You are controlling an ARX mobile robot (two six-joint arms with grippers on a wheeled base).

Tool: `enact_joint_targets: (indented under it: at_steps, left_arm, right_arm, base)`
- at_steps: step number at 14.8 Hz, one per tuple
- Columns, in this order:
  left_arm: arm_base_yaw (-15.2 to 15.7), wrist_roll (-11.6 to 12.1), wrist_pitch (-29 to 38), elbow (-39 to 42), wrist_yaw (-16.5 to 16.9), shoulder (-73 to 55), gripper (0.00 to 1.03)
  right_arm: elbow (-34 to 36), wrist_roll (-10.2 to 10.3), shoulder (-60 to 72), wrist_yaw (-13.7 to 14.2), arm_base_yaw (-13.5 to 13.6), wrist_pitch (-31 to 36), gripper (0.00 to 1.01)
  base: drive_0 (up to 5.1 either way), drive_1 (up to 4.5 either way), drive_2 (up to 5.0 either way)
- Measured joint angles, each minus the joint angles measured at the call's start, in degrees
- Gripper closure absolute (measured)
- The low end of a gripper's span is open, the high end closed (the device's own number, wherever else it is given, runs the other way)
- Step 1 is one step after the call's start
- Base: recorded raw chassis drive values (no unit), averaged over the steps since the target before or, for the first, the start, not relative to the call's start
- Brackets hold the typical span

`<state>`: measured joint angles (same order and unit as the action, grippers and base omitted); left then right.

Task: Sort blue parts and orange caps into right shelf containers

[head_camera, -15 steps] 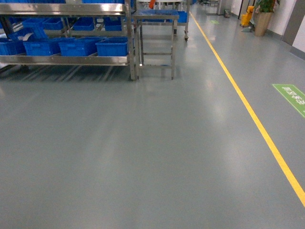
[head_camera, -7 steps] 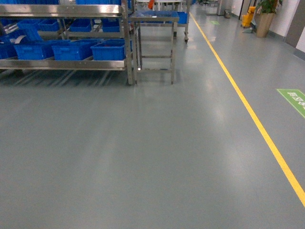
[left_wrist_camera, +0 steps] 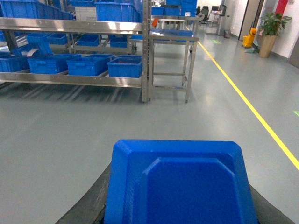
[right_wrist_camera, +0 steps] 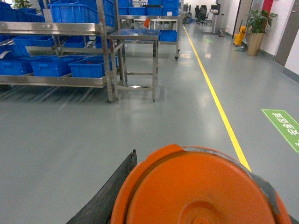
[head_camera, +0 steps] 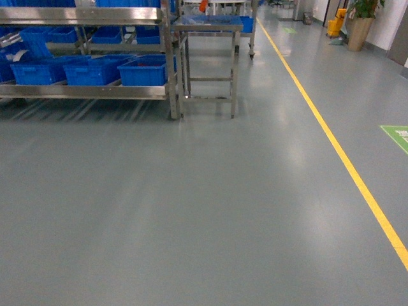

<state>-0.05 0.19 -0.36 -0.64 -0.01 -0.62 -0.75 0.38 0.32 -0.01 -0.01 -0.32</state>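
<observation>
Left gripper (left_wrist_camera: pixel 180 205) clamps a blue part (left_wrist_camera: pixel 180 186); right gripper (right_wrist_camera: pixel 196 205) clamps an orange cap (right_wrist_camera: pixel 196 186). Both face the shelf (head_camera: pixel 89 92), whose blue crates (head_camera: pixel 143 70) stand far across the floor (head_camera: pixel 204 210).

No readable text anywhere. White characters on the green floor marking (right_wrist_camera: pixel 283 127) right of the yellow line (right_wrist_camera: pixel 216 100), too blurred to make out; same marking cut off at the edge of the head view (head_camera: pixel 398 135). No print visible on the blue part (left_wrist_camera: pixel 180 184), the orange cap (right_wrist_camera: pixel 198 186) or the crates (head_camera: pixel 144 70).
</observation>
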Motion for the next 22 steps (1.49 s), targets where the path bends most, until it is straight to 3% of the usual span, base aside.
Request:
enact_joint_targets:
  at_steps: [22]
  left_arm:
    - [0.0,0.0,0.0,0.0,0.0,0.0,0.61]
  right_arm:
    - [0.0,0.0,0.0,0.0,0.0,-0.1,0.58]
  base:
    - [0.0,4.07,-4.1]
